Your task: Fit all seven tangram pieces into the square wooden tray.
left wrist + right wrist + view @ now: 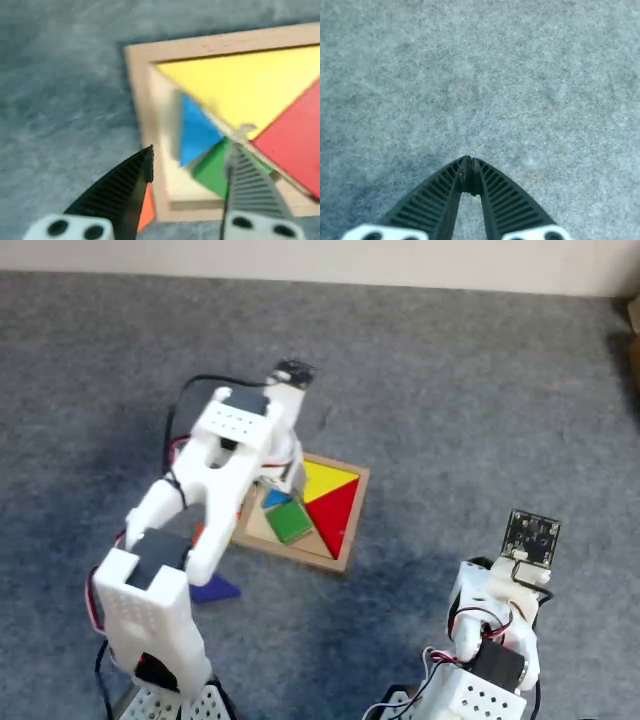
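High view is showing the square wooden tray (310,558) lying at frame centre on grey carpet (480,390). It is holding a yellow triangle (325,480), a red triangle (340,510), a blue triangle (275,499) and a green square (290,522). An orange piece (199,534) is lying just left of the tray, and a dark blue piece (214,589) is sitting at lower left, apart from it.

The left gripper (191,150) is hanging over the tray's edge with its jaws apart, gripping nothing. The right gripper (470,165) is resting at lower right with its jaws together on nothing.

The pieces are looking flat, rigid, light and probably slippery. Take hold across two opposite edges. The tray is likely shifting if pushed.

The carpet is looking soft, probably giving slightly under a fingertip.
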You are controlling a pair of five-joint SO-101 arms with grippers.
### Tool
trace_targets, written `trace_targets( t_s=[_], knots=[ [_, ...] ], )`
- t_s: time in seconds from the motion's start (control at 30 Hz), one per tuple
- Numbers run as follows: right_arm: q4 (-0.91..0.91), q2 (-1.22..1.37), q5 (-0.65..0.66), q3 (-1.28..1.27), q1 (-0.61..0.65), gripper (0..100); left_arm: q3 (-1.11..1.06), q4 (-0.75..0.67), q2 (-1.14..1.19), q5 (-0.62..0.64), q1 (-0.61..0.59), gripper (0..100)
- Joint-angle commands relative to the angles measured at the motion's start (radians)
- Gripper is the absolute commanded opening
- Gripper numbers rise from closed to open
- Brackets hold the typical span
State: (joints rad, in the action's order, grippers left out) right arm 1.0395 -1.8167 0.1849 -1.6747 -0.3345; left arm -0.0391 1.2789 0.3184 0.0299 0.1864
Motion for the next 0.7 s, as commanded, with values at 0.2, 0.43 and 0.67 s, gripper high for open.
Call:
trace_targets(
  t_s=[0.2, 0.43, 0.67],
  knots=[
    [-0.024, -0.015, 0.0, -0.094, -0.004, 0.5, 0.045, 0.011, -0.05, -0.104, -0.094, 14],
    [-0.024, -0.015, 0.0, -0.094, -0.004, 0.5, 0.053, -0.046, 0.099, -0.109, -0.074, 14],
    [-0.024, -0.015, 0.0, -0.094, -0.004, 0.5, 0.045, -0.008, 0.108, -0.109, 0.035, 14]
  ],
)
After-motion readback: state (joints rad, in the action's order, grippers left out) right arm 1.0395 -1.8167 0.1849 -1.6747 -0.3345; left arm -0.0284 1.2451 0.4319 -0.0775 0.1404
